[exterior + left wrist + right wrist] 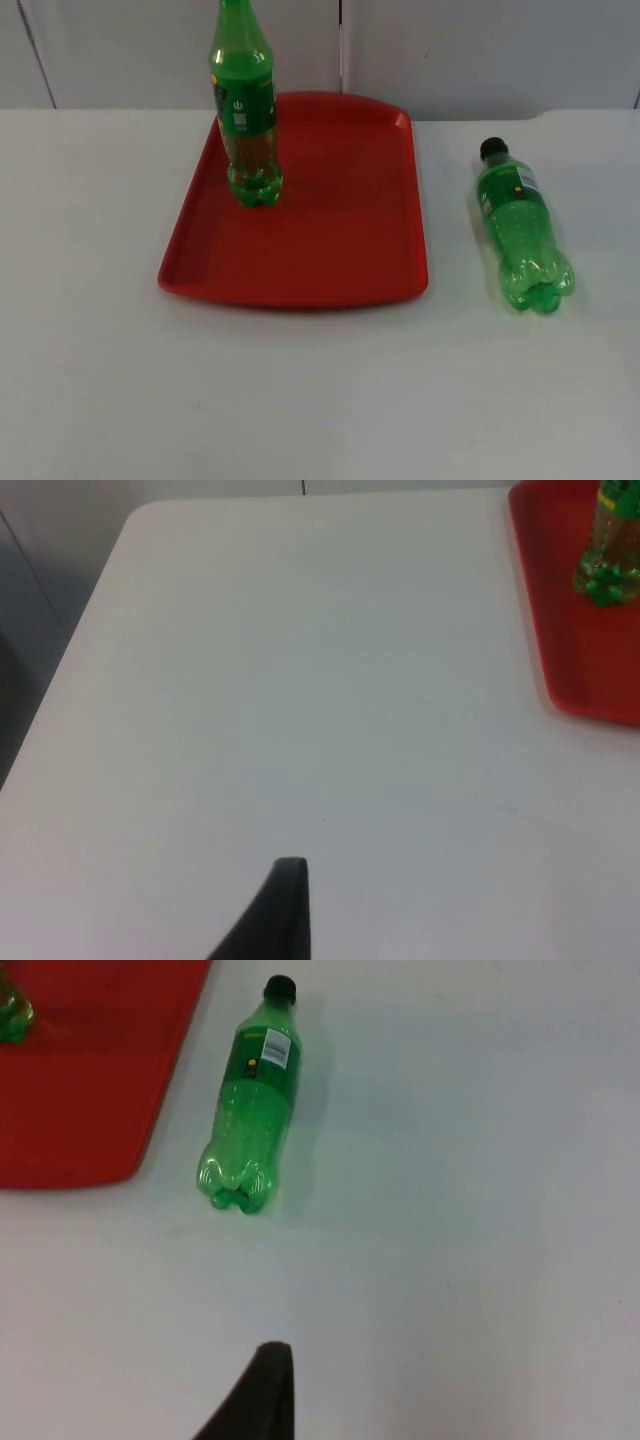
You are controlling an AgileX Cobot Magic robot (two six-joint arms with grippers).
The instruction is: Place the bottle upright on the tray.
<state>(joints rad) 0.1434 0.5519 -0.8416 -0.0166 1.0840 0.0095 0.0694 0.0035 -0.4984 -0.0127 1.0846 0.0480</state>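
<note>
A red tray point(340, 250) lies on the white table left of centre. On its far left part a green bottle point(244, 105) stands upright, and its base point(604, 575) is also seen from the left wrist. A second green bottle point(520, 225) with a black cap lies on its side on the table to the right of the tray, cap towards the wall. The right wrist view has this lying bottle point(250, 1110) beside the tray's edge point(130, 1150). My left gripper point(285, 910) hangs over bare table left of the tray. My right gripper point(265, 1390) hovers over bare table, well short of the lying bottle.
The grey partition wall point(480, 50) closes the table at the back. The table's left edge and rounded corner point(130, 525) lie near the left gripper. Open white table surface point(320, 400) stretches in front of the tray.
</note>
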